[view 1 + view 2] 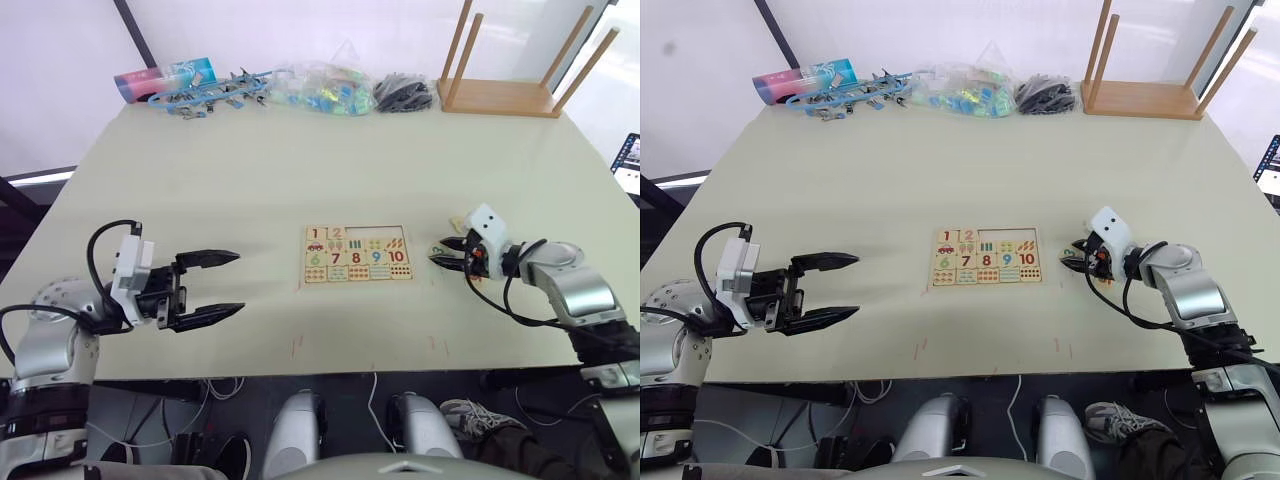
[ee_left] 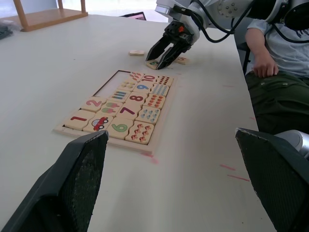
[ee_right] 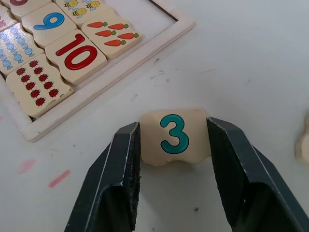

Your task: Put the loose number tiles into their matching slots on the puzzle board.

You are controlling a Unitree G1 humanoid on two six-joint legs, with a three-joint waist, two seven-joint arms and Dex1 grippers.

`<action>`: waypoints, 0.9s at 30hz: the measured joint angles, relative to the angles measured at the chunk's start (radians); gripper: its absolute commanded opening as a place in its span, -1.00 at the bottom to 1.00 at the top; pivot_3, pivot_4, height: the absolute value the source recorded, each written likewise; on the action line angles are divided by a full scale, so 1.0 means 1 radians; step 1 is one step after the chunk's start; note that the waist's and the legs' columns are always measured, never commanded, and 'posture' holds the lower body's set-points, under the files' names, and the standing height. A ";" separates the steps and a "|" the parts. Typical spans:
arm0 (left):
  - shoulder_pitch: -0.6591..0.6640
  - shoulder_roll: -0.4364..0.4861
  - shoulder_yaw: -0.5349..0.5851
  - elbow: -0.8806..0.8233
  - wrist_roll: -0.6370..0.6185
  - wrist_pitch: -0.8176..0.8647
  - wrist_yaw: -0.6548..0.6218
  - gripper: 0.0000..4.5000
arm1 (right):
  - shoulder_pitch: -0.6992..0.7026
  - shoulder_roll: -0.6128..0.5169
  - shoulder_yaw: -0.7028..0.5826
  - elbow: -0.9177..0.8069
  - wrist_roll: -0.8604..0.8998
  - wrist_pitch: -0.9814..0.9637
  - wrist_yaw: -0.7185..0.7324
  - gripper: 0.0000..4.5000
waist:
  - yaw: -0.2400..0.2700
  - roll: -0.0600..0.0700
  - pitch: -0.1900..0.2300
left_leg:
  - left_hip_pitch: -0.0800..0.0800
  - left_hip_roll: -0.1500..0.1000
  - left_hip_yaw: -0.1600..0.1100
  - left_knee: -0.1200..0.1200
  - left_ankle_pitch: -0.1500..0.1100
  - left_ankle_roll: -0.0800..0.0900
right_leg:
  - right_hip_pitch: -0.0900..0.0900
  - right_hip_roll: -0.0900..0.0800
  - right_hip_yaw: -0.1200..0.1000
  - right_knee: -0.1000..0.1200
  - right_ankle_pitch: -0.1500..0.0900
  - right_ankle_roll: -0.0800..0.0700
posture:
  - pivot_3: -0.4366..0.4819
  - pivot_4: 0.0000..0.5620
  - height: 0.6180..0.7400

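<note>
Pale tabletop [image 1: 300, 180] spreads under both arms, with a clutter of packets and bags [image 1: 300, 88] along its far edge and an upturned wooden stool [image 1: 505, 92] at the far right corner.

Between the two grippers, nearer the right one, lies the puzzle board [image 1: 357, 253]. Its frame holds picture cells and the big numbers 6 to 10 along the second row from the near edge. In the far row of slots [image 2: 116, 82], tile 1 [image 2: 78, 119] and tile 2 [image 2: 96, 103] are seated at the end toward the left gripper; the remaining recesses toward the right gripper are bare.

The right gripper [image 3: 175, 145] is down at the table just beyond the board's right end. Its two black fingers stand one on each side of the tile printed with a teal 3 [image 3: 175, 135], touching or very nearly touching its edges; the tile lies flat on the table between them. Past this gripper, farther from the board, two more loose tiles [image 2: 136, 52] rest on the table, their digits too small to read.

The left gripper [image 1: 207, 288] hangs well to the left of the board with its fingers spread wide, holding nothing.

A seated person [image 2: 275, 58] is at the table's edge behind the right arm.
</note>
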 measured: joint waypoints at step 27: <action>-0.003 -0.008 -0.022 -0.037 -0.011 0.036 0.000 1.00 | 0.598 0.367 -0.363 -0.954 0.116 0.616 -0.656 -0.33 | 0.011 0.001 0.000 | -0.001 0.001 -0.007 -0.002 -0.001 -0.001 | -0.002 -0.001 -0.001 -0.001 -0.003 0.004 | -0.05 -0.47 0.96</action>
